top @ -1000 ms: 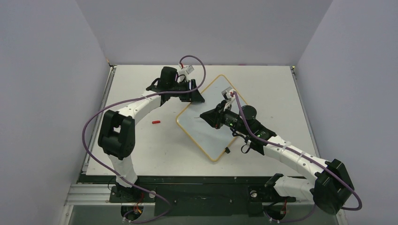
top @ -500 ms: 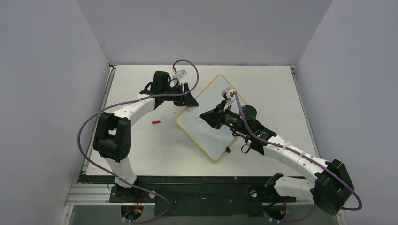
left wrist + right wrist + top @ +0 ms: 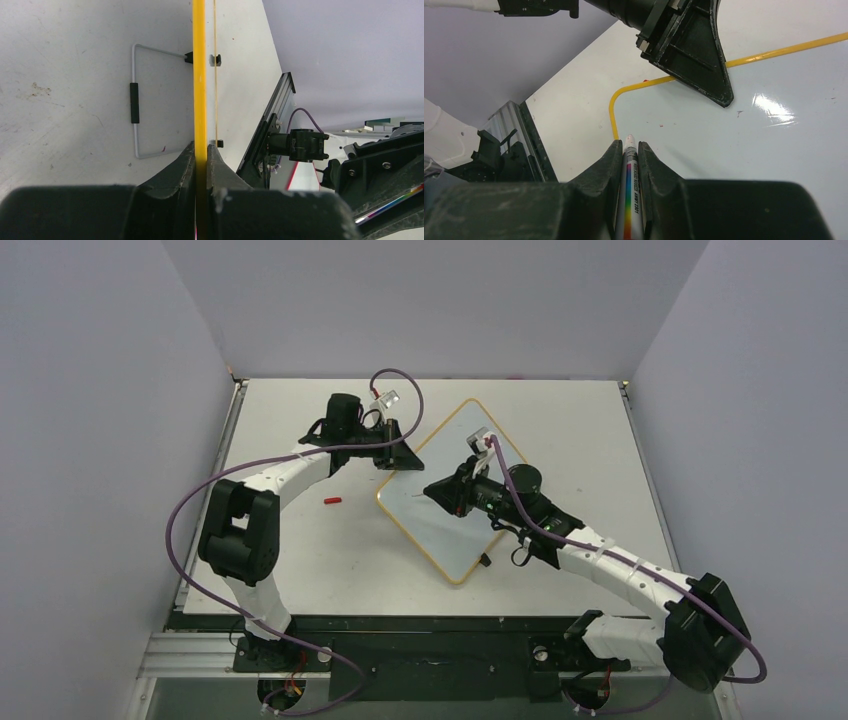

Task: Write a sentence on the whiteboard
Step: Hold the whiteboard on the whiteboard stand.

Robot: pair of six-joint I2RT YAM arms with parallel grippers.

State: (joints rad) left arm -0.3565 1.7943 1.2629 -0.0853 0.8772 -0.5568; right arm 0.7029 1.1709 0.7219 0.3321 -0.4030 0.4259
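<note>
One whiteboard (image 3: 432, 525), one marker (image 3: 629, 199), one red piece (image 3: 332, 500), two arms (image 3: 290, 470) (image 3: 620, 575)

Tabletop (image 3: 580, 430) open at upper right and lower left of frame. Whiteboard (image 3: 450, 535) fills centre. Left gripper (image 3: 398, 462) is clamped on its upper-left edge. Right gripper (image 3: 432, 490) with marker (image 3: 630, 200) sits low over its left corner, close by. Small red piece (image 3: 333, 500) lies left of board. Walls close three sides.

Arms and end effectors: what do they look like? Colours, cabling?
Both match. The left arm and right arm have white link shells with chunky black joint housings. A purple cable loops loosely outside each arm. The left end effector and right end effector are matt black, each with two tapered wedge fingers.
</note>
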